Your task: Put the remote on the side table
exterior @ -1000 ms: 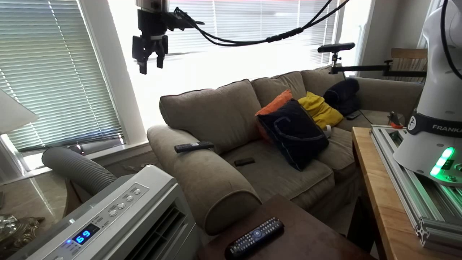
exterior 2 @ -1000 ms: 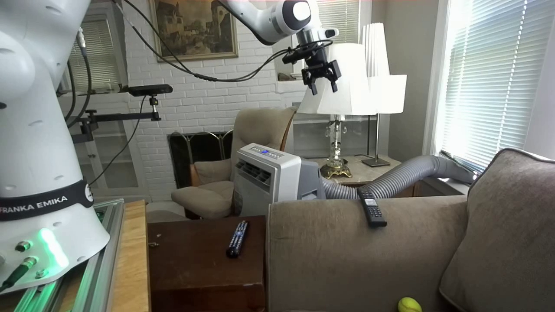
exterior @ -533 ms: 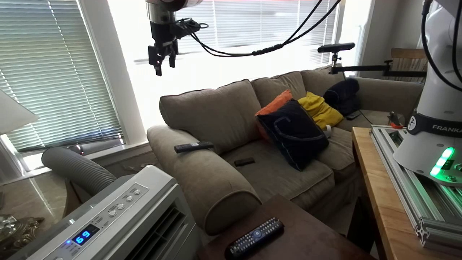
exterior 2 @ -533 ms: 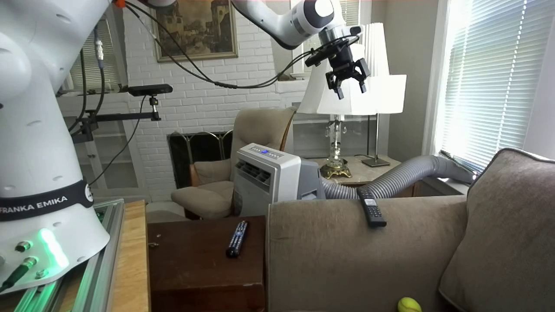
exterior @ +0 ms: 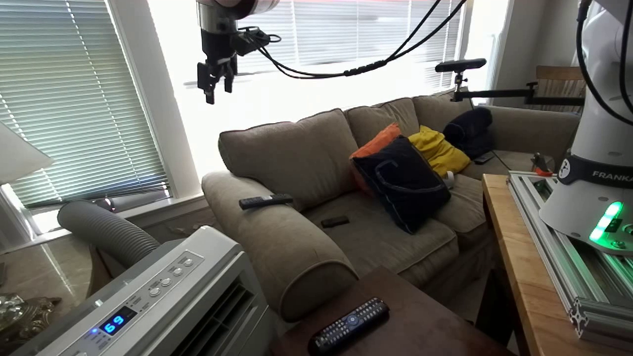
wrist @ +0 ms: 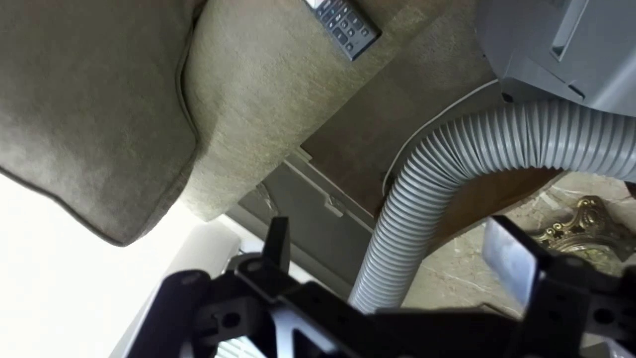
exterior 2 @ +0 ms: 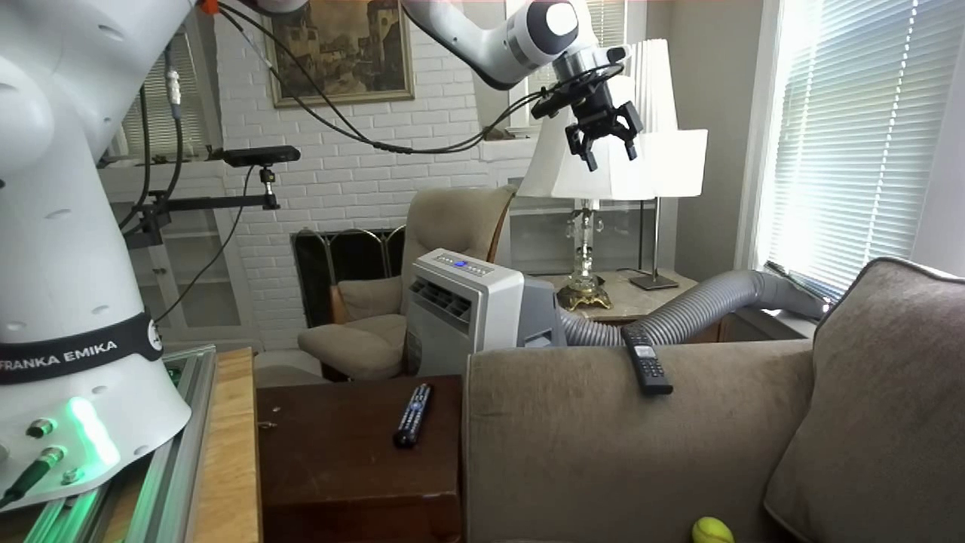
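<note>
The remote [exterior: 335, 221], small, slim and black, lies on the sofa's seat cushion in an exterior view. It is out of view in the wrist view. The side table [exterior: 415, 321] has a dark brown top and also shows in an exterior view [exterior 2: 339, 460]. A longer black remote with pale buttons [exterior: 350, 325] lies on it. My gripper [exterior: 219, 95] hangs high in front of the window, well above the sofa arm, and shows in an exterior view [exterior 2: 612, 160]. In the wrist view the gripper [wrist: 390, 241] is open, with nothing between its fingers.
A black handset [exterior: 265, 200] rests on the sofa arm [exterior 2: 558, 422]. A portable air conditioner [exterior 2: 467, 302] with a grey hose [wrist: 412, 223] stands beside it. A table lamp [exterior 2: 584, 249], cushions [exterior: 403, 183], a tennis ball [exterior 2: 711, 530] and the wooden bench [exterior: 519, 267] are around.
In both exterior views my gripper has moved to the right since a second ago. In the last half second it has shifted slightly left in an exterior view. The remotes have not moved.
</note>
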